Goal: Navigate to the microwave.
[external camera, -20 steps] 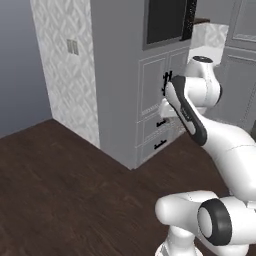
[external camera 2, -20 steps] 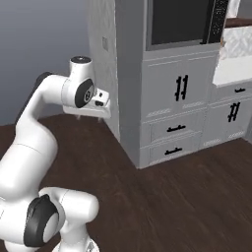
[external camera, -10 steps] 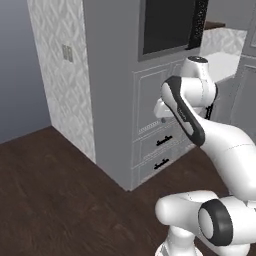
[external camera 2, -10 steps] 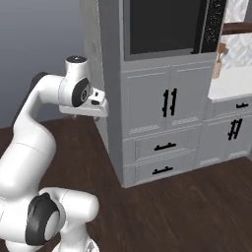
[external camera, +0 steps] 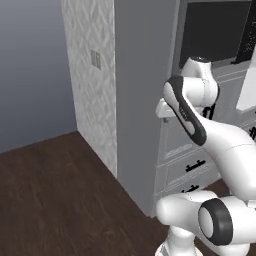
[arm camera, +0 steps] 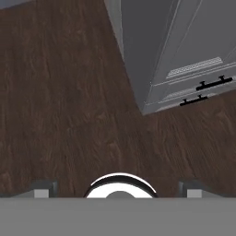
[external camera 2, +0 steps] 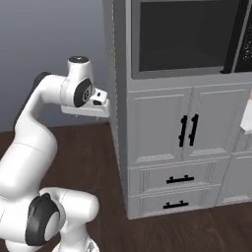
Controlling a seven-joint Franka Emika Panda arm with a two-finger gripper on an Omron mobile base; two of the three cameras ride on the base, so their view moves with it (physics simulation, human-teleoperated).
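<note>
The microwave (external camera 2: 182, 34) is built into the top of a tall grey cabinet; its wide glossy black glass front sits in a grey frame, with a vertical black control panel (external camera 2: 236, 37) at its right. From the left it appears as the microwave (external camera: 210, 30), partly behind my arm. My gripper (arm camera: 117, 189) points down at the dark floor, its two fingertips (arm camera: 44, 189) far apart with nothing between them. The hand (external camera 2: 86, 109) hangs left of the cabinet's corner, well below and left of the microwave.
Under the microwave are double cabinet doors (external camera 2: 187, 130) and two drawers (external camera 2: 179, 179). The cabinet's grey side panel (external camera: 142, 100) meets a patterned wall carrying a light switch (external camera: 95, 60). Dark wood floor (external camera: 50, 200) spreads to the left. A white counter edge (external camera 2: 247, 118) shows at the right.
The whole picture has shifted: the base has driven closer, so the cabinet and microwave look larger and sit more head-on. The arm holds the same pose.
</note>
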